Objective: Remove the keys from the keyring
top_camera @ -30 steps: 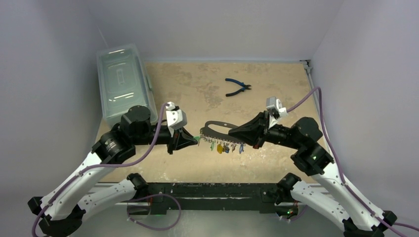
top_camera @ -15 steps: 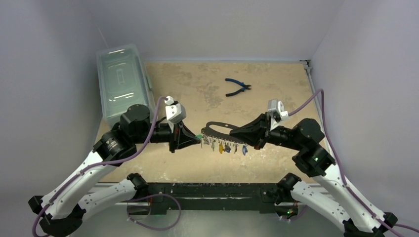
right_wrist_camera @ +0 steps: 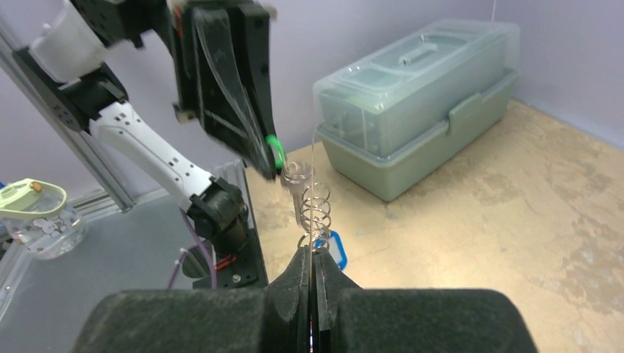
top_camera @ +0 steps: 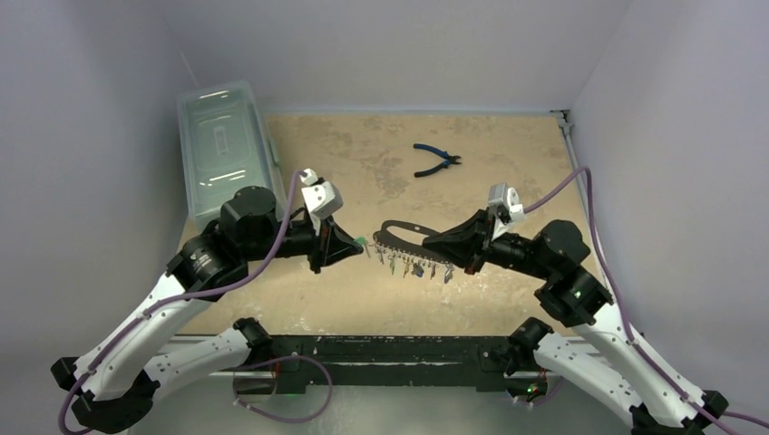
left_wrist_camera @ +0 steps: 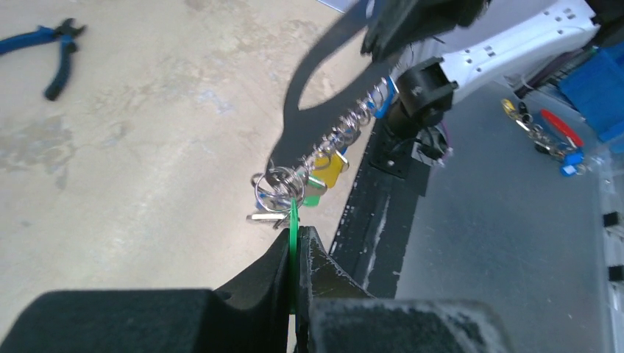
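Note:
The keyring is a thin oval loop that looks dark from above. It hangs in the air between my two grippers. Several small keys on split rings dangle in a row under it. My left gripper is shut on a green key tag at the loop's left end. A yellow tag hangs just behind it. My right gripper is shut on the loop's right end, seen edge-on as a thin pale line. A blue tag hangs beside its fingertips.
A clear lidded box stands at the far left of the table and also shows in the right wrist view. Blue-handled pliers lie at the far middle. A black rail runs along the table's near edge.
My left gripper has drifted a little toward the far side with the green tag. The row of keys has shifted slightly with it. My right gripper has barely moved.

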Motion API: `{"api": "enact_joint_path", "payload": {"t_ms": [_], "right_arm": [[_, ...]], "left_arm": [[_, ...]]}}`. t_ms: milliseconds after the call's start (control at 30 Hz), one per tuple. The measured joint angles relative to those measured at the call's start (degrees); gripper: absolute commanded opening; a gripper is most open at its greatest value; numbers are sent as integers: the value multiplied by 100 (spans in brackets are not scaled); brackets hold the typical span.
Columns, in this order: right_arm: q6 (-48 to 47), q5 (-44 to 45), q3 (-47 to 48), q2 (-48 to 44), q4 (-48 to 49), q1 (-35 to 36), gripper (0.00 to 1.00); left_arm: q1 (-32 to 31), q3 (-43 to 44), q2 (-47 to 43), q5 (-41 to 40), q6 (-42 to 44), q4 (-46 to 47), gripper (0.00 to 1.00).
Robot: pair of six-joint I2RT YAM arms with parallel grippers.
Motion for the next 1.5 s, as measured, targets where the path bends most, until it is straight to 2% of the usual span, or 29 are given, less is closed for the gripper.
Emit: {"api": "enact_joint_path", "payload": {"t_ms": [67,167,333,467,833,1233,1500], "right_arm": [[33,83,-201,-120,-2,0,2],[149,114,-472,-289,133,13,17],[225,129,-658,-516,157,15,44],[227,85,-765,-525,155,15,54],[190,-120,-846,-269,352,15,58],[-61,-531,-802,142,481,15,60],[-55,-879,-802,317,824,15,61]], "left_arm": [[0,219,44,-273,118,-216,0],[0,529,85,-638,269,-494,0],[-4,715,289,-802,487,-651,0],[-9,748,538,-890,686,-981,0],[0,1069,785,-654,1252,-1412,0],[0,1058,859,291,1318,-1429,0],[0,1058,966,553,1318,-1427,0]]}}
